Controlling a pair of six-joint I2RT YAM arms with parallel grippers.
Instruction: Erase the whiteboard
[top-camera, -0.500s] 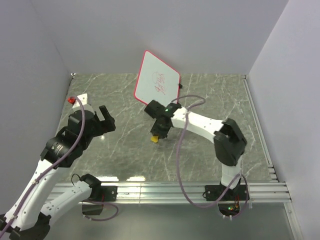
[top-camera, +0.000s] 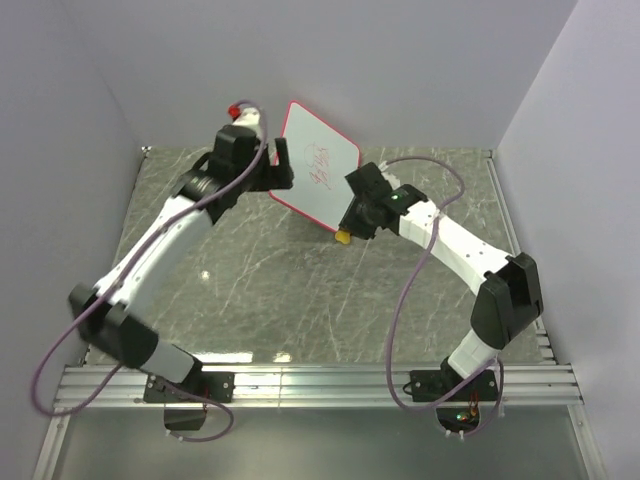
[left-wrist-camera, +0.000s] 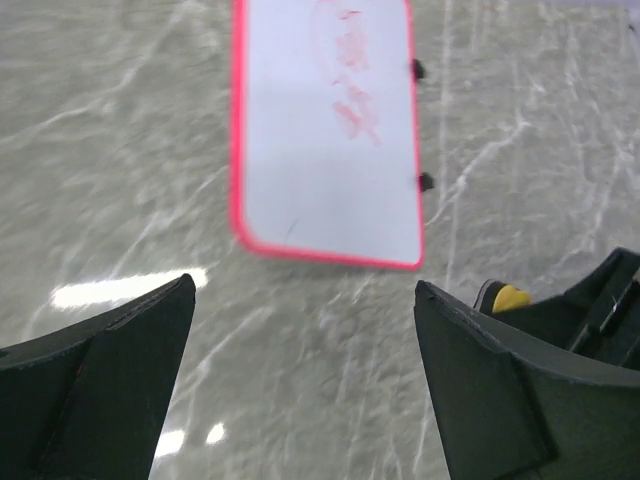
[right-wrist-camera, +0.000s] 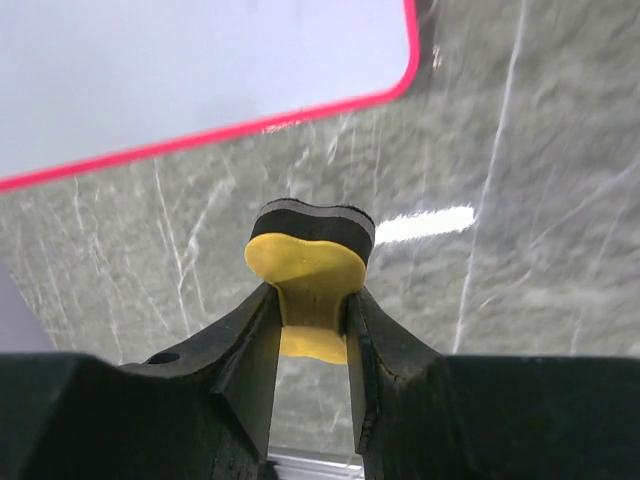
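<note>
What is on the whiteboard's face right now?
Red scribbles sit on the whiteboard, around the middle of its face. From above, the left gripper covers part of its edge, so that strip is hidden.

My left arm bends at the elbow out on the left and reaches in toward the whiteboard, and my left gripper at its end stands with jaws wide apart and nothing between them. My right arm rises from its base, bends at the elbow out on the right and slants in toward the middle, wrist tipped down. My right gripper is pinched on the eraser, one finger on each side of its narrow waist.
</note>
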